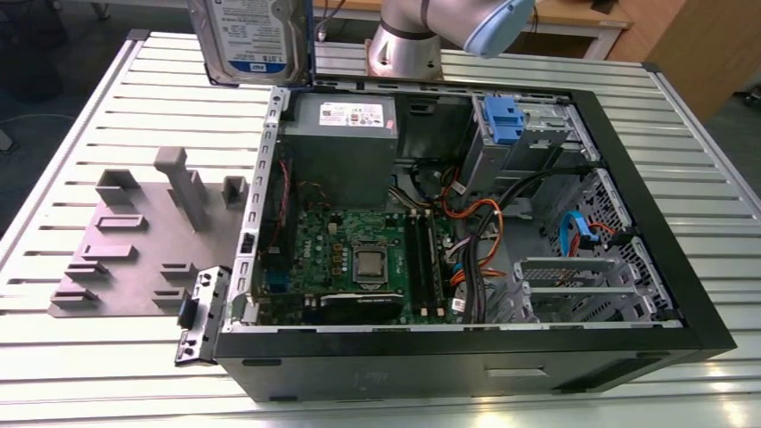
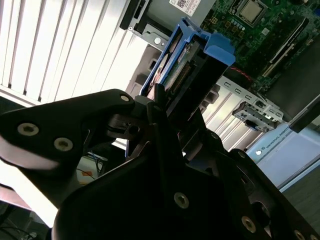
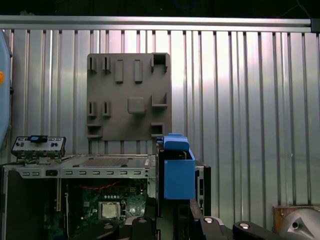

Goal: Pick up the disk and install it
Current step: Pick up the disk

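Observation:
The disk (image 1: 252, 37), a silver hard drive with a white-and-blue label, hangs upright in the air above the far corner of the open computer case (image 1: 476, 357), at the exterior view's left. In the second wrist view, my gripper (image 2: 167, 107) is shut on the disk (image 2: 187, 65), whose blue carrier juts out past the black fingers (image 2: 155, 97). The first wrist view shows the blue carrier end of the disk (image 3: 178, 172) standing up from the gripper (image 3: 172, 220), over the case's edge.
Inside the case lie a green motherboard (image 1: 356, 259), a grey power supply (image 1: 339, 134), a metal cage with a blue latch (image 1: 505, 120) and loose cables (image 1: 476, 241). A grey fixture plate (image 1: 143, 241) lies on the slatted metal table (image 1: 71, 357). The arm's base (image 1: 411, 45) stands behind the case.

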`<state>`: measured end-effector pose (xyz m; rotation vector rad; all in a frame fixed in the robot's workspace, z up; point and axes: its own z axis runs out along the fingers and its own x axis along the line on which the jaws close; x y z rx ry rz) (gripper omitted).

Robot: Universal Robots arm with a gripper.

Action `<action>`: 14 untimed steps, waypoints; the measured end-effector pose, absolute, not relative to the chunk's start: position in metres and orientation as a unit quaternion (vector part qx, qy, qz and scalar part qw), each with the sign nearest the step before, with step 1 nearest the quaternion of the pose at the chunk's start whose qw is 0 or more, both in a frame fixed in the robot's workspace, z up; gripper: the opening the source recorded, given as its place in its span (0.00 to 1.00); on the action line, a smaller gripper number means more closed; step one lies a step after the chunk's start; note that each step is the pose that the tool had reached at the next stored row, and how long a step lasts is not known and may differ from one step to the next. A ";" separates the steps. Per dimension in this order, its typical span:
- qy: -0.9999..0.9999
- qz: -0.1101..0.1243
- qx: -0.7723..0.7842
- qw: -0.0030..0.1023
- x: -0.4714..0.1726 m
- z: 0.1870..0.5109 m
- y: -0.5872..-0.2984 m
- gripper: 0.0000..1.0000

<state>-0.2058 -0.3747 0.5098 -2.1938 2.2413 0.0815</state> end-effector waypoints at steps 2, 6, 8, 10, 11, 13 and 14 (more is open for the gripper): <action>0.714 0.026 -0.699 0.002 -0.202 0.509 -0.375 0.35; 0.714 0.026 -0.699 0.002 -0.185 0.509 -0.375 0.35; 0.714 0.026 -0.699 0.002 -0.176 0.508 -0.375 0.35; 0.714 0.026 -0.699 0.002 -0.167 0.508 -0.375 0.35; 0.714 0.026 -0.699 0.002 -0.163 0.508 -0.375 0.35; 0.714 0.026 -0.699 0.002 -0.154 0.507 -0.375 0.35; 0.714 0.026 -0.699 0.002 -0.151 0.507 -0.375 0.35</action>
